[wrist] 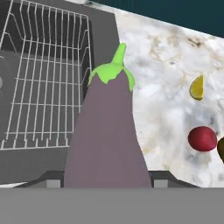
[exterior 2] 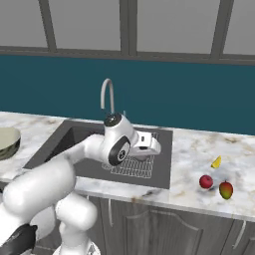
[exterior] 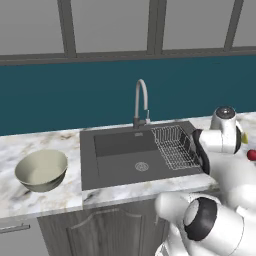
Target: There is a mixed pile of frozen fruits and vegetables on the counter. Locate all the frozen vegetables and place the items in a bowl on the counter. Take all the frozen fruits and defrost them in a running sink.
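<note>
Eggplant held aloft over the sink's edge

The gripper [wrist: 107, 183] clasped the eggplant [wrist: 107, 135] above the wire rack [wrist: 43, 78], likely bound for the bowl [exterior: 41, 171] across the sink [exterior: 120, 160].

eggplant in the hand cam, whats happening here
The arm's tool holds the eggplant, stem pointing away, over the sink's right edge by the dish rack. The bowl sits on the counter left of the sink. A yellow piece and two red fruits lie on the counter to the right.
</note>
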